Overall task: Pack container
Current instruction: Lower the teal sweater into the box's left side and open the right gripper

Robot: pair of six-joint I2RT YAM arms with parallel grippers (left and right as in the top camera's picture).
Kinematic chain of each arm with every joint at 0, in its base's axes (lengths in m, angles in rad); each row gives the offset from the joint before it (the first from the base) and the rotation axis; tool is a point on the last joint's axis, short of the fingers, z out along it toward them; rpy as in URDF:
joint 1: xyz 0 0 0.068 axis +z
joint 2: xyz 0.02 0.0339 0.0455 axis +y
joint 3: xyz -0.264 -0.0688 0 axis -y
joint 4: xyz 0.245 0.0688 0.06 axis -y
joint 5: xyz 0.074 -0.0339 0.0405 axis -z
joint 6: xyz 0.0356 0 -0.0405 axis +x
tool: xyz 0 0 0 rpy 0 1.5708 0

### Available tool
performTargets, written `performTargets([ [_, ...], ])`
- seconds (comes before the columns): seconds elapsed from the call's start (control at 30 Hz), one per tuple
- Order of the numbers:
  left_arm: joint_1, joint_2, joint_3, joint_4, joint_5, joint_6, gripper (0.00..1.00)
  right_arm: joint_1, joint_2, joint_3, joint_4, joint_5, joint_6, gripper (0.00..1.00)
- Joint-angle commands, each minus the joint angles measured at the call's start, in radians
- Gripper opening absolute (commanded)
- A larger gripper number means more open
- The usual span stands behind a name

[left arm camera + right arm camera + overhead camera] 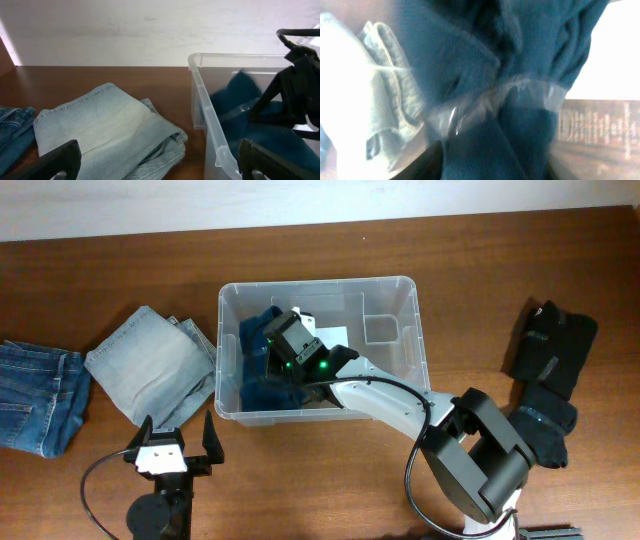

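Note:
The clear plastic container [318,283] stands mid-table, with a dark blue garment [262,372] in its left half. My right gripper [272,332] reaches down into the container and is opening on this garment; in the right wrist view the cloth [520,70] fills the gap between the fingers [492,160], behind the blurred container wall [530,89]. My left gripper [177,426] is open and empty at the front left, just short of folded light denim [150,365]. The left wrist view shows the open fingers [160,162], the denim [100,125] and the container corner [210,115].
Darker blue jeans [35,395] lie at the far left edge. A black garment [548,370] lies on the right of the table. A white label [380,328] shows on the container's base at the right.

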State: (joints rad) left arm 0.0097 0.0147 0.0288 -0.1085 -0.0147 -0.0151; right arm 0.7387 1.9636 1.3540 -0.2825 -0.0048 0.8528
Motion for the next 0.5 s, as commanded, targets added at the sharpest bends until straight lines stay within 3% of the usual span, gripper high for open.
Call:
performTargets([
  [0.0,0.003,-0.009,-0.008,0.003,-0.007,0.009,0.99,0.014,0.002,0.026,0.003,-0.018,-0.037,0.59],
  [0.23,0.003,-0.009,-0.008,0.003,-0.007,0.009,0.99,0.013,-0.002,0.026,-0.013,-0.021,-0.099,0.77],
  [0.47,0.003,-0.009,-0.008,0.003,-0.007,0.009,1.00,-0.014,-0.020,0.026,-0.073,-0.009,-0.199,0.85],
])
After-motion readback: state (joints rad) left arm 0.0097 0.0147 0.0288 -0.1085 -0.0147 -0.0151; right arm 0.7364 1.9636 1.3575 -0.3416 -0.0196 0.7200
